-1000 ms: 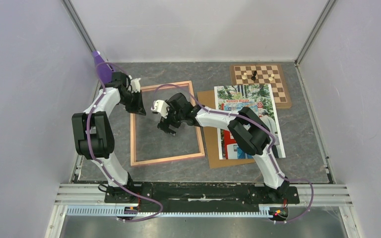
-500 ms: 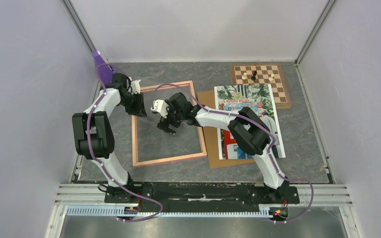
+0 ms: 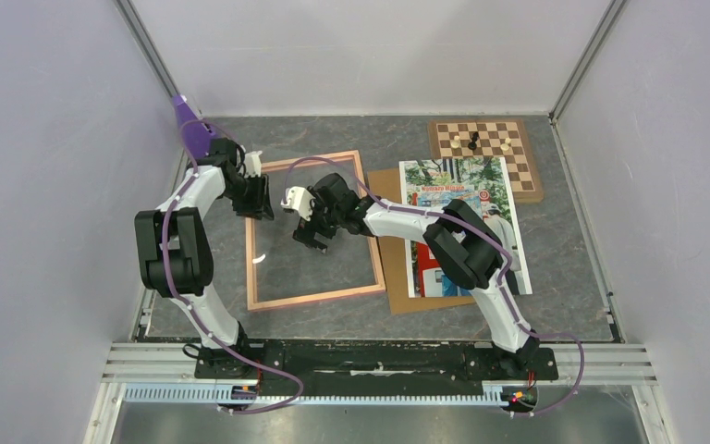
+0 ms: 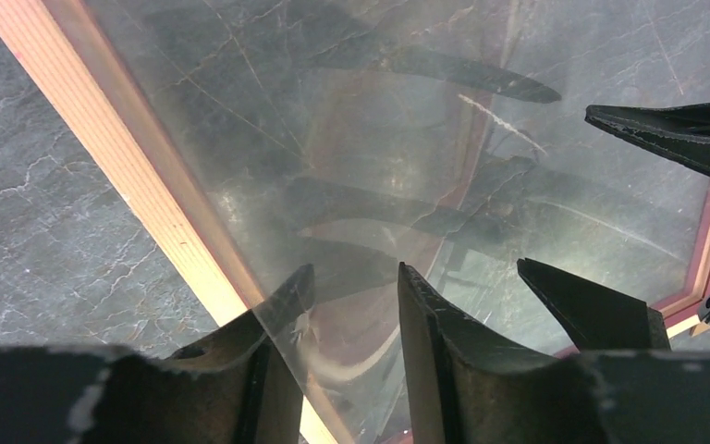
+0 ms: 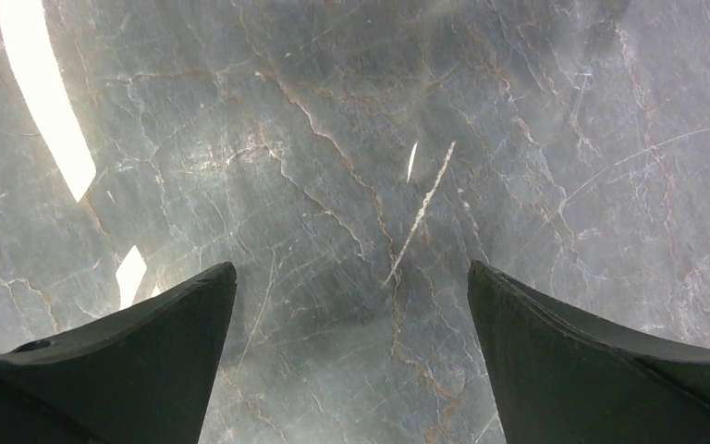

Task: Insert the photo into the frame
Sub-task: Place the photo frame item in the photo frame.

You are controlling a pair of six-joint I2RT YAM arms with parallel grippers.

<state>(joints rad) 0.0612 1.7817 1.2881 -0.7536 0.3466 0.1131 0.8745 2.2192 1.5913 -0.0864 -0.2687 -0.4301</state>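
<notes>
1. Since a second ago your left gripper (image 4: 355, 273) has let its jaws part. They now stand open at the frame's (image 3: 312, 298) far-left corner, with the edge of a clear pane (image 4: 379, 139) lying against one finger. A new bright glare shows on the pane near the frame's left side. The right arm, photo (image 3: 444, 190) and board (image 3: 393, 268) have not shifted.
2. Your right gripper (image 5: 351, 268) hangs spread wide above the middle of the frame, holding nothing, with only pane and marbled table (image 3: 564, 259) under it.
3. The frame lies flat at the left-centre of the table, its left side well in from the table's left edge. That leaves you ample room there.
4. The photo lies face up on the brown board, just right of the frame and wholly outside it. The board's left edge meets the frame's right side, but you cannot tell whether they overlap.
5. Bare table runs along the frame's near side and to the right of the photo. A chessboard (image 3: 495, 148) sits at the photo's far end, with the photo's top corner over it.
6. The right arm's elbow covers the photo's middle, and the left gripper hides the frame's far-left corner. Whether the pane sits seated or tilted in the frame is hard to make out.
</notes>
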